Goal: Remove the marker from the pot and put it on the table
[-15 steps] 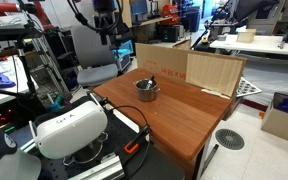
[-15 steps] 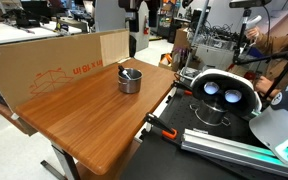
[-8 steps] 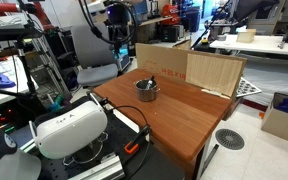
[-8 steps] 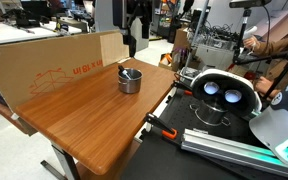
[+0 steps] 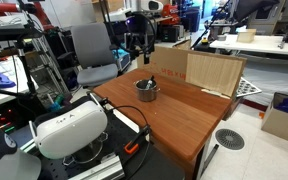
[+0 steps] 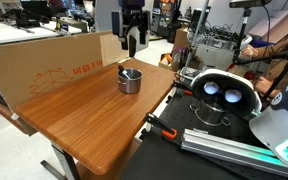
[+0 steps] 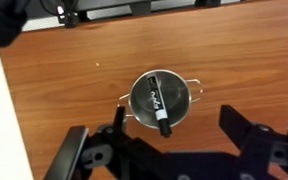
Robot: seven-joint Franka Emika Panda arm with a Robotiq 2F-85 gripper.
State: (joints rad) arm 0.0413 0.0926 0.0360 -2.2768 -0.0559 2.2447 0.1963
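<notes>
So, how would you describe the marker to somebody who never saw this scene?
On the large reddish-brown wooden table stands one small shiny metal pot. The marker is the slim black stick lying inside it, the only thing there.

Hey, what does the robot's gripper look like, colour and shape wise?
The gripper is black and blocky in both exterior views. In the wrist view its two fingers are chunky, angular black linkages. No markings can be made out on it.

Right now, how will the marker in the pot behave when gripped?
Likely stiff and light: the marker is a slim, straight stick. Its round barrel may roll on the smooth table. The small pot might shift with it.
</notes>
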